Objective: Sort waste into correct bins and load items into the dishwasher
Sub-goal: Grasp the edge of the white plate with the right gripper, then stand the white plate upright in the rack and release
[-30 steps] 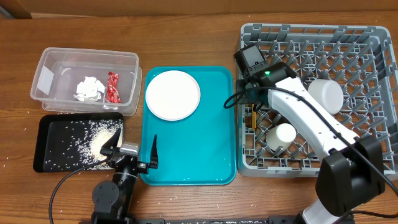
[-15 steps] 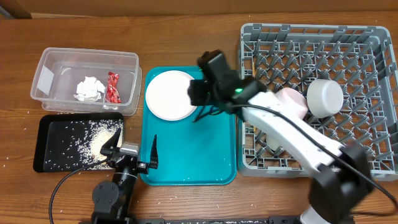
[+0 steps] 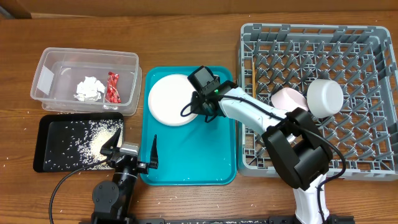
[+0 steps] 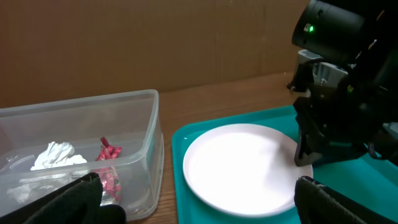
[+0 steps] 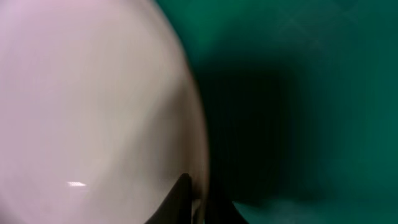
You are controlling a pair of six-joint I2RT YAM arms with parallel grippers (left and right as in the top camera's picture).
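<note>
The white plate [image 3: 169, 99] lies at the back of the teal tray [image 3: 186, 155]. My right gripper [image 3: 200, 112] is at the plate's right rim, its two fingers closed across the rim, as the right wrist view [image 5: 196, 194] shows against the plate [image 5: 93, 112]. My left gripper [image 3: 134, 152] is open and empty at the tray's front left. The clear tub [image 3: 46, 74] holds the white tissue wad [image 3: 89, 88] and the red wrapper [image 3: 112, 87]. Rice [image 3: 99, 140] lies in the black tray [image 3: 53, 155]. The grey rack [image 3: 373, 143] holds two white bowls [image 3: 325, 96] and chopsticks [image 3: 254, 76]. The cup is hidden.
The left wrist view shows the plate [image 4: 242, 165], the tub [image 4: 149, 143] to its left and my right gripper [image 4: 305, 152] at the plate's right edge. A few rice grains lie on the wooden table [image 3: 74, 199] in front of the black tray.
My right arm has swung left, out of the rack and over the teal tray, down to the plate's right rim. The left arm has not moved.
</note>
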